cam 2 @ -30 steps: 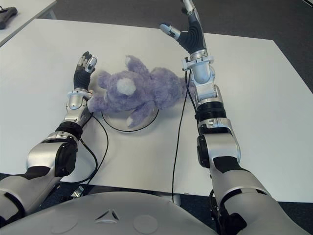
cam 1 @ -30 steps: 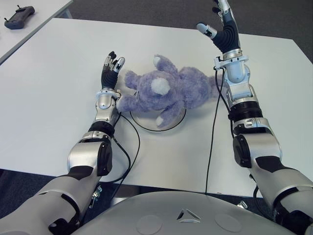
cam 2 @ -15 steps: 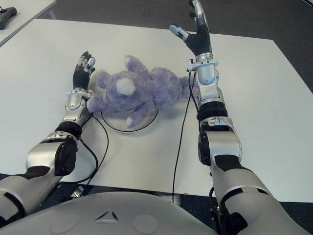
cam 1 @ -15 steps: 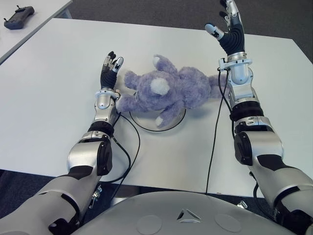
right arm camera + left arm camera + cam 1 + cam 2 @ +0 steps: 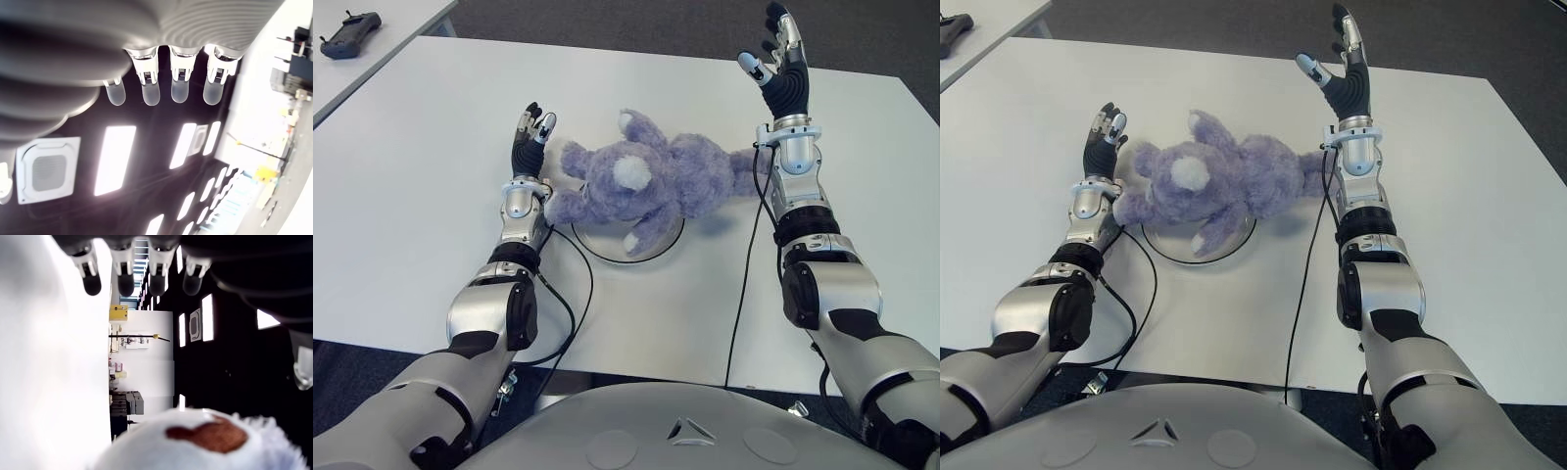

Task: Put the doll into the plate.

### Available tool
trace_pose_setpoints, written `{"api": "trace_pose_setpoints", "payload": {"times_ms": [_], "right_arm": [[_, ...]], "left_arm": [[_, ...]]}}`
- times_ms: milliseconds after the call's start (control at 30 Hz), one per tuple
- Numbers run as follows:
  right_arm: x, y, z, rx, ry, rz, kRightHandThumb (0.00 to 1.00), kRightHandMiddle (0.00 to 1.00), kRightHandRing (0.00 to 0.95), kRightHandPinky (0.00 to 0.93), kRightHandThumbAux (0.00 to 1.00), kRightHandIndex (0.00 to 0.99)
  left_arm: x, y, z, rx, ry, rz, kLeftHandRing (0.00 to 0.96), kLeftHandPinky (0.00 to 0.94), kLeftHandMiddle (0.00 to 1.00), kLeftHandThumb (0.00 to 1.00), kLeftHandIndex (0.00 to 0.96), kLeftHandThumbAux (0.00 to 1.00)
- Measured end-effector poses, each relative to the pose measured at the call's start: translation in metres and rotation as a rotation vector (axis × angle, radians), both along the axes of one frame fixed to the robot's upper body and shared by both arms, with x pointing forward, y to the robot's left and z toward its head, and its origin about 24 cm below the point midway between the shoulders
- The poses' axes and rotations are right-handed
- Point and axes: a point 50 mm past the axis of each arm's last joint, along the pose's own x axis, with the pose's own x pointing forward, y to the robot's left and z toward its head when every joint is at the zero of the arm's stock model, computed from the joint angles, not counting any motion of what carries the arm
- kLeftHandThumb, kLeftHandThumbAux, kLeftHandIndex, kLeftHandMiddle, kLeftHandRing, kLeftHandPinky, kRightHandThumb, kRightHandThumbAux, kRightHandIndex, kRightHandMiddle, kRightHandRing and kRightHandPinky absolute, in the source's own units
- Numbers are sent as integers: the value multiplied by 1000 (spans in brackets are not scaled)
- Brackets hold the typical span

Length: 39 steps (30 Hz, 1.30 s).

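The doll [image 5: 646, 186] lay sprawled across the plate [image 5: 658, 247], its middle over the dish and its head and limbs spilling past the rim onto the white counter [image 5: 421, 196]. Neither hand held it. By the look of things the placing was done and the step in hand was the letting go. To do that well, both hands should lift straight away from the plush without snagging the fur, since a brush against a limb could drag the soft body off the dish. The cables [image 5: 570, 257] trailing from each wrist ran close by the plate and ought to be kept from catching its rim.

The left hand [image 5: 529, 140] stood upright on its forearm, its fingers [image 5: 530, 122] straight and close together, pointing away from the robot and gripping nothing; the doll's nearest arm sat just beside the base of those fingers, at the wrist. Its wrist view showed the fingertips clear, with plush below.

The right hand [image 5: 781, 69] was raised high, its fingers [image 5: 1347, 31] spread and extended, thumb apart, empty. The doll's far leg lay below and inward of those fingers, near the wrist cuff. A remote controller [image 5: 350, 33] sat on another counter, well apart.
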Motion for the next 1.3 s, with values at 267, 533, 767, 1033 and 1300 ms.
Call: {"api": "trace_pose_setpoints", "payload": {"times_ms": [267, 533, 767, 1033, 1300], "right_arm": [[2, -4, 3, 20, -3, -20, 0, 0, 0, 0, 478, 0], [4, -7, -1, 53, 24, -42, 0, 0, 0, 0, 497, 0], [5, -3, -18, 98, 93, -45, 0, 0, 0, 0, 509, 0], [5, 8, -35, 174, 152, -32, 0, 1, 0, 0, 542, 0], [5, 13, -49, 262, 221, -40, 0, 19, 0, 0, 602, 8]], "left_arm": [[0, 1, 0, -1, 0, 3, 0, 0, 18, 0, 0, 418], [0, 2, 0, 1, 1, 5, 0, 0, 12, 0, 0, 402], [-1, 3, 0, 4, 1, 8, 0, 0, 11, 0, 3, 389], [-1, 4, -1, 2, 2, 12, 0, 0, 23, 0, 19, 390], [0, 4, 0, 0, 1, 15, 0, 0, 28, 0, 18, 400]]}}
